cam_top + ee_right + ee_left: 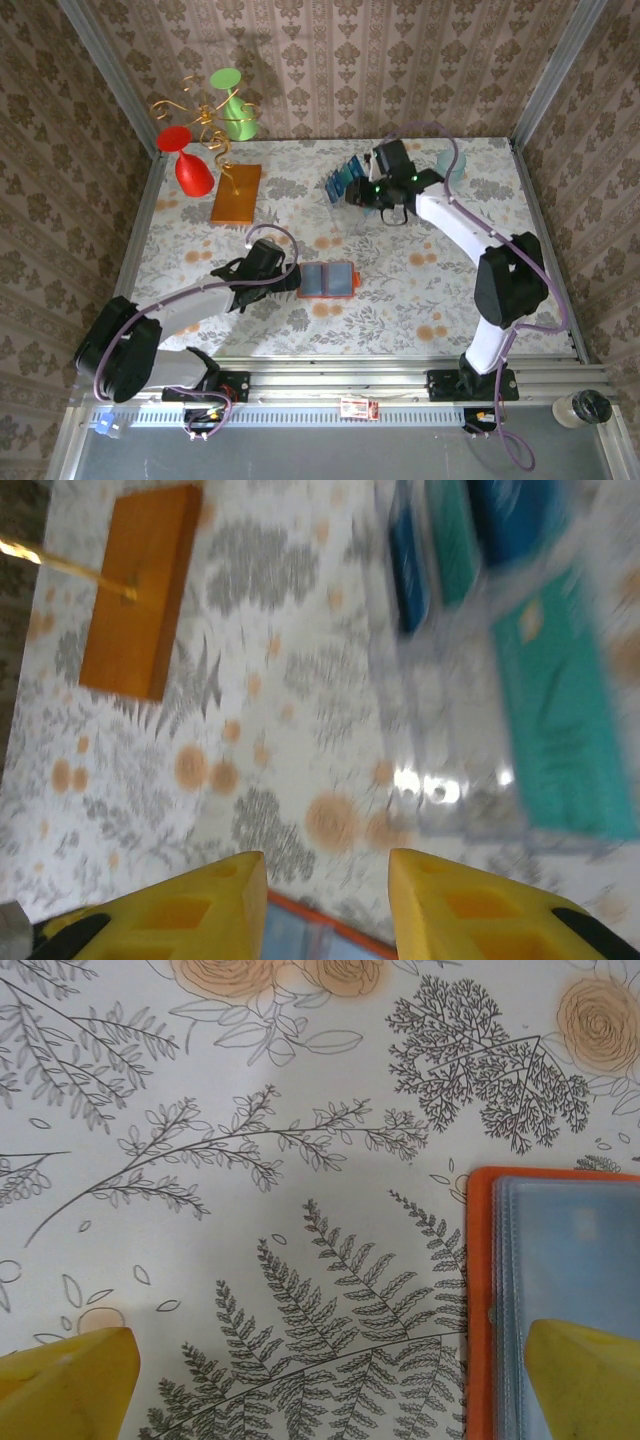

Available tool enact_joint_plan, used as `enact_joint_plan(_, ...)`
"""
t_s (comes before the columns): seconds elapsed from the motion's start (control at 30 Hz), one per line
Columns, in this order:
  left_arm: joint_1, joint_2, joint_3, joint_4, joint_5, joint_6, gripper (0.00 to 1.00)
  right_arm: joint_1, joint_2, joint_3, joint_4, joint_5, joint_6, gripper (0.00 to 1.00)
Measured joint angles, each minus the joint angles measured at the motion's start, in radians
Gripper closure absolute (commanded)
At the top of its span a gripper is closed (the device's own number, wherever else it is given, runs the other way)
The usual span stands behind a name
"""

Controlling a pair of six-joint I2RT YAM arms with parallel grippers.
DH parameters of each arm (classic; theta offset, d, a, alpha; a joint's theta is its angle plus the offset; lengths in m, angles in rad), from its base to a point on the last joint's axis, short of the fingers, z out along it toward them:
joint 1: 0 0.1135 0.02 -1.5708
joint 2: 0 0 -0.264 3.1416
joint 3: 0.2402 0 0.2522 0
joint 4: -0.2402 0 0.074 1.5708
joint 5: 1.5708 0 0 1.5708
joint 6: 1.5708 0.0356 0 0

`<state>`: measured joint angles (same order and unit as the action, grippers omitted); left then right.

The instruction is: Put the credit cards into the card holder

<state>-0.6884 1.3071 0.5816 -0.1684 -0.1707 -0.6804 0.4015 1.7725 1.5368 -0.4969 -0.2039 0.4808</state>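
The left gripper (291, 279), spread wide, hovers at the left edge of the open card holder (327, 281). The holder lies mid-table, long axis left-right, with bare cloth around it. The credit cards (347, 177) stand beyond it in a clear rack (450, 780). The right gripper (328, 875), part-spread and empty, is nearer them.

Orange card holder (327, 281), floral table (425, 300)
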Motion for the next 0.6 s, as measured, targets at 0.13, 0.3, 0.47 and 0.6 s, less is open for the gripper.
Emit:
enact_joint_plan(0.13, -0.012, 0.022, 0.01, 0.005, 0.0, 0.0, 0.0, -0.014, 0.045, 0.163, -0.101, 0.079, -0.073, 0.63)
enact_joint_plan(0.3, -0.012, 0.022, 0.013, 0.006, 0.0, 0.0, 0.0, -0.014, 0.176, 0.317, -0.207, 0.127, -0.135, 0.65)
enact_joint_plan(0.47, -0.012, 0.022, 0.015, 0.006, 0.0, 0.0, 0.0, -0.011, 0.311, 0.428, -0.283, 0.142, -0.173, 0.68)
enact_joint_plan(0.6, -0.012, 0.029, 0.027, 0.001, 0.0, 0.0, 0.0, 0.002, 0.394, 0.52, -0.317, 0.142, -0.194, 0.7)
